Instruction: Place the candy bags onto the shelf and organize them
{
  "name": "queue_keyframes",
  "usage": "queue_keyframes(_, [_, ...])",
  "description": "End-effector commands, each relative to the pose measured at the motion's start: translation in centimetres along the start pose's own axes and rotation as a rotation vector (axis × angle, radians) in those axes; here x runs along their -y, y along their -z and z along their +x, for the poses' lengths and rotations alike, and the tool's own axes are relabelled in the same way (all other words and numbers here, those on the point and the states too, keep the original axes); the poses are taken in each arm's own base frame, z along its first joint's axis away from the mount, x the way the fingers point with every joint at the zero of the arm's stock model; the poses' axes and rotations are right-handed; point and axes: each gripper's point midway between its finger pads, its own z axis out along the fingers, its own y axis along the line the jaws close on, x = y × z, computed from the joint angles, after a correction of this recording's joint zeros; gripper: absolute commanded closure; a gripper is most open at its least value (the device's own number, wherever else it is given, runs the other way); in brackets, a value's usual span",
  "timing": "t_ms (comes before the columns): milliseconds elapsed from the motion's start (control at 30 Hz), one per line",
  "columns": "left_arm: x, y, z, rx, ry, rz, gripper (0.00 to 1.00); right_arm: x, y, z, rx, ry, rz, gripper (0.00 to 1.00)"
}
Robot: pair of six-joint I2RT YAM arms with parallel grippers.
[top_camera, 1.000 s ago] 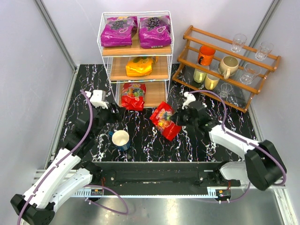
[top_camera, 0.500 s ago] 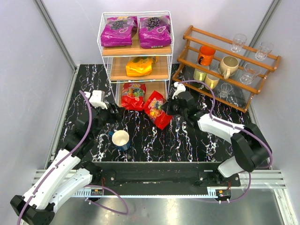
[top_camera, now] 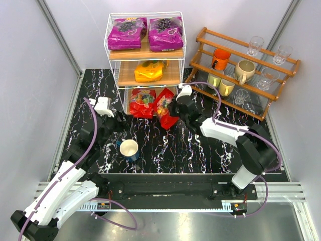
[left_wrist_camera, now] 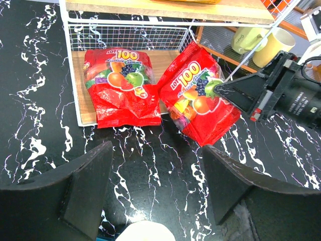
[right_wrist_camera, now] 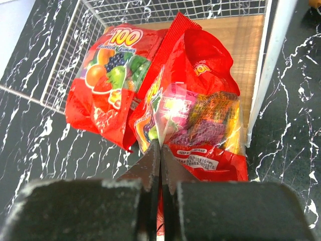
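The white wire shelf [top_camera: 106, 39] holds two purple candy bags [top_camera: 125, 34] [top_camera: 166, 33] on its top tier and an orange-yellow bag [top_camera: 148, 71] on the middle tier. A red bag [top_camera: 142, 103] [left_wrist_camera: 119, 85] [right_wrist_camera: 108, 70] lies almost wholly on the bottom board. My right gripper [top_camera: 173, 111] [right_wrist_camera: 161, 150] is shut on a second red bag [top_camera: 165, 108] [left_wrist_camera: 203, 103] [right_wrist_camera: 200, 120], held tilted at the front of the bottom tier beside the first. My left gripper [top_camera: 120, 120] [left_wrist_camera: 155, 188] is open and empty above the table, in front of the shelf.
A white-and-blue cup [top_camera: 129, 149] stands on the black marble table just in front of my left gripper. A brown stepped rack [top_camera: 241, 68] with mugs and glasses stands to the right of the shelf. Grey walls close in both sides.
My right gripper has carried the second red bag left and away from me, from mid-table to the shelf's bottom tier. The left arm has not moved.
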Motion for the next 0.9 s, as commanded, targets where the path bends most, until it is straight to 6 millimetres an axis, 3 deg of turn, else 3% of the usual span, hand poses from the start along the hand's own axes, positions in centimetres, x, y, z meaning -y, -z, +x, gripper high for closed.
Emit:
queue_keyframes(0, [-0.1, 0.1, -1.1, 0.042, -0.009, -0.007, 0.25, -3.0, -0.5, -8.6, 0.315, -0.1, 0.015, 1.0])
queue_keyframes(567, [0.5, -0.1, -1.1, 0.031, -0.009, 0.027, 0.25, -2.1, -5.5, -10.7, 0.579, -0.184, 0.19, 1.0])
queue_keyframes(733, [0.5, -0.2, -1.1, 0.031, -0.009, 0.027, 0.25, -3.2, -7.8, -9.8, 0.54, -0.173, 0.157, 1.0])
queue_keyframes(867, [0.3, -0.2, -0.9, 0.029, -0.01, 0.02, 0.25, -4.0, -8.9, -8.0, 0.481, -0.171, 0.098, 1.0])
